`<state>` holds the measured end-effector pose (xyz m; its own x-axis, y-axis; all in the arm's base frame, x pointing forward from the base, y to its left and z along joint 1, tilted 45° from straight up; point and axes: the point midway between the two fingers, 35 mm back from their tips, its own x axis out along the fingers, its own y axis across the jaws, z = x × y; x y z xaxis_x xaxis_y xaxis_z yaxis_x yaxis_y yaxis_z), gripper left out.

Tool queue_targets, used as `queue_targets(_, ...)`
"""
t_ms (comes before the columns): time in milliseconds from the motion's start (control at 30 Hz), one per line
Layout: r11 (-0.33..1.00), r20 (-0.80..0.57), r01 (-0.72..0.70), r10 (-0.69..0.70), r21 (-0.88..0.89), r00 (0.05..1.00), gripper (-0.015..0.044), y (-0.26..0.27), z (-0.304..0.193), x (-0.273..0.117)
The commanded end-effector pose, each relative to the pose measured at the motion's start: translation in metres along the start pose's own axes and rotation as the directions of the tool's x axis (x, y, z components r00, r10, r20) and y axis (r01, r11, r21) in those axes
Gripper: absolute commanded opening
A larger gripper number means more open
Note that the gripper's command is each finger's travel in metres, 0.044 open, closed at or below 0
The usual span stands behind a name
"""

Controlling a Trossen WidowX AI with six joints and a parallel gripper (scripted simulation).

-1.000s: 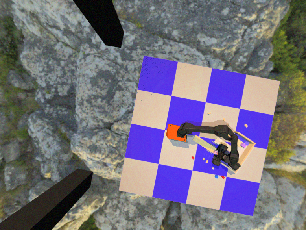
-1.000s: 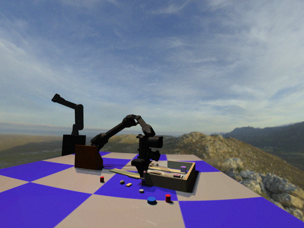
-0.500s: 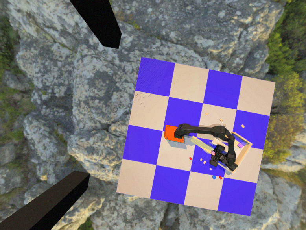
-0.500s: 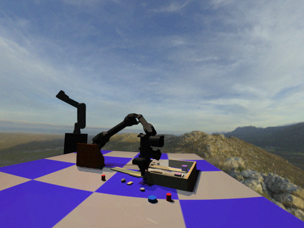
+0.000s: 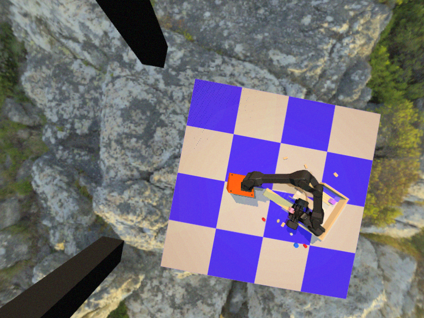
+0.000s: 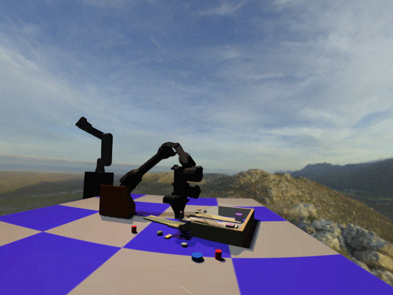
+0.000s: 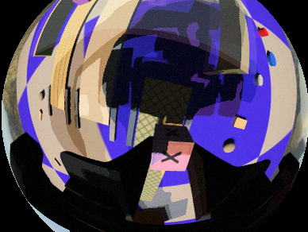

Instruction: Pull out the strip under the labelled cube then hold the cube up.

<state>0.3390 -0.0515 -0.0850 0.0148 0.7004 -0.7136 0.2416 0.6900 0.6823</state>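
Note:
My gripper (image 5: 291, 211) (image 6: 180, 215) (image 7: 169, 141) is shut on the pink cube (image 5: 291, 209) (image 6: 182, 214) (image 7: 167, 164), which has a black X on its face. The cube is held a little above the strip with the green crosshatch (image 5: 278, 198) (image 6: 162, 220) (image 7: 152, 184). That strip projects from the box's near side toward the arm's base; its far end lies in dark shadow. A strip with lengthwise lines (image 7: 71, 56) lies to the left in the wrist view. The arm hides part of the box from above.
The open wooden box (image 5: 333, 220) (image 6: 218, 233) holds other strips, a purple cube (image 5: 332, 201) (image 6: 239, 216) and a pink cube (image 6: 230, 225). Outside stand a blue disc (image 5: 296, 245) (image 6: 197, 256), a red cylinder (image 5: 263, 219) (image 6: 134, 229) and small pale pieces. The orange base (image 5: 236, 188) is near.

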Motion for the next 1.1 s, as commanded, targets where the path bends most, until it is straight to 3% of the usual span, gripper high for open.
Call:
queue_targets(0, 1.0, -0.003, 0.001, -0.001, 0.0, 1.0, 0.0, 0.0, -0.019, -0.011)
queue_targets(533, 1.0, -0.005, 0.001, -0.001, 0.001, 1.0, 0.0, 0.001, -0.049, -0.014)
queue_targets(733, 1.0, -0.005, 0.002, -0.002, 0.001, 1.0, 0.0, 0.001, -0.048, -0.047)
queue_targets(1067, 1.0, -0.005, 0.002, -0.002, 0.001, 1.0, 0.0, 0.001, -0.048, -0.049)
